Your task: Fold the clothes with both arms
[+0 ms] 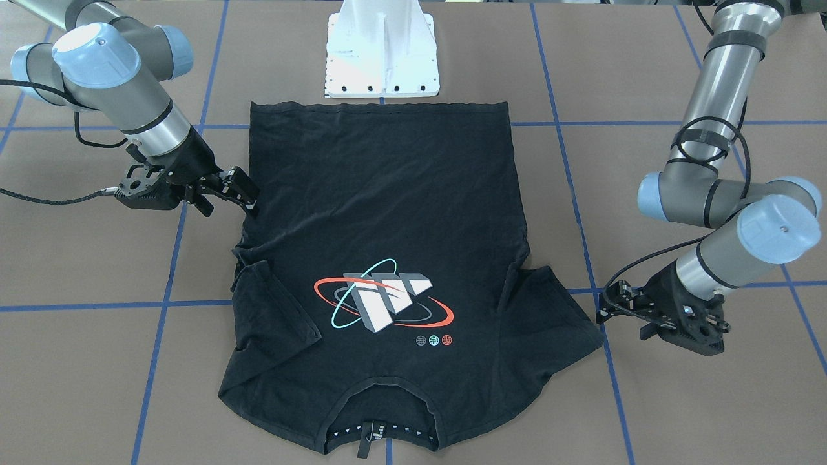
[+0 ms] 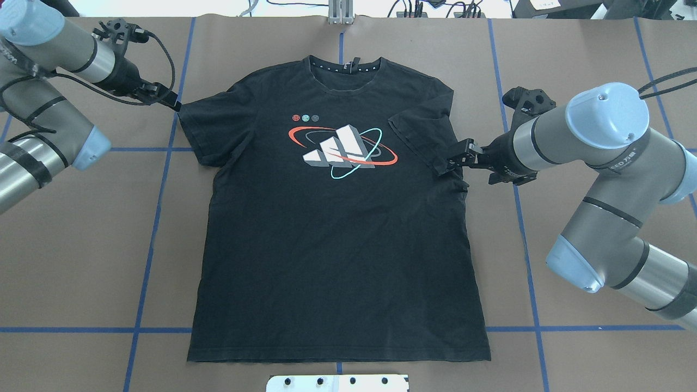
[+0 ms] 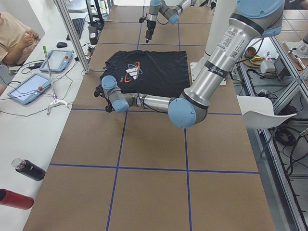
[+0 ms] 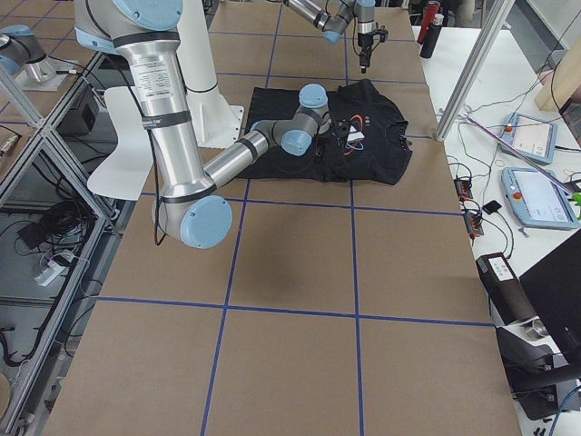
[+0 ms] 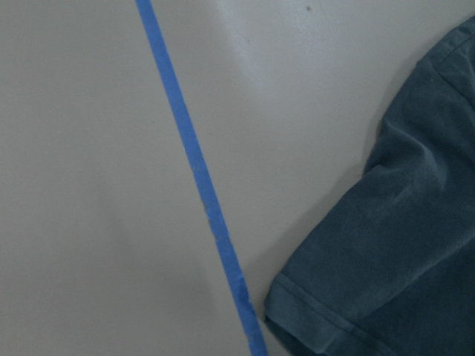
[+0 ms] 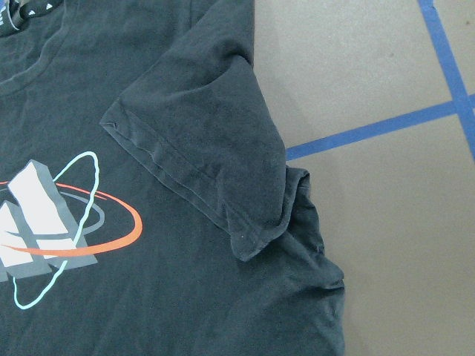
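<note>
The clothes are one black T-shirt that lies flat on the brown table with its orbit graphic up and its collar away from the robot. Its right sleeve is folded inward over the chest. My right gripper hovers at that sleeve's lower corner, open, holding nothing. The left sleeve lies spread out. My left gripper sits just off its outer hem, seemingly open, and empty. Neither wrist view shows any fingers.
The white pedestal base stands just behind the shirt's bottom hem. Blue tape lines grid the table. At the table's far side stand tablets, two bottles and a seated person.
</note>
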You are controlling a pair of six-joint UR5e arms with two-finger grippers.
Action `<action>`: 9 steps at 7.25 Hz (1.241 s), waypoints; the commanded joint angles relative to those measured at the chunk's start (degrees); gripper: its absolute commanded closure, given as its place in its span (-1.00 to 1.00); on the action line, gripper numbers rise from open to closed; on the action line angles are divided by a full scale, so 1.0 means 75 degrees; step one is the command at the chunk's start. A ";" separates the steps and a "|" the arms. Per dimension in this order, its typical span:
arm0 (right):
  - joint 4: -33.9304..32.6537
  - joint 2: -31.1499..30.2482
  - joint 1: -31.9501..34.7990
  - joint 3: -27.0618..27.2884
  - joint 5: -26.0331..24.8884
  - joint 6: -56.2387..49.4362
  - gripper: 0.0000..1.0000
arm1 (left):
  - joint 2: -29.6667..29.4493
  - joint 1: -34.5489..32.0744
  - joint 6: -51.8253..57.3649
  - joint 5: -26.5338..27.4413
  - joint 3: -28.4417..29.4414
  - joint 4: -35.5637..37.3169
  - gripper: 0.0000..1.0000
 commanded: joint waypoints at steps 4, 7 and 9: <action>0.0001 -0.0051 0.0016 0.0054 -0.0011 0.0011 -0.95 | -0.0494 0.0109 -0.0173 0.0118 0.0837 -0.0334 0.02; 0.0001 -0.0039 0.0016 0.0054 -0.0011 0.0010 -0.94 | -0.0494 0.0226 -0.0302 0.0118 0.0837 -0.0369 0.02; 0.0001 -0.0039 0.0016 0.0043 -0.0011 0.0010 -0.94 | -0.0482 0.0226 -0.0290 0.0130 0.0860 -0.0358 0.20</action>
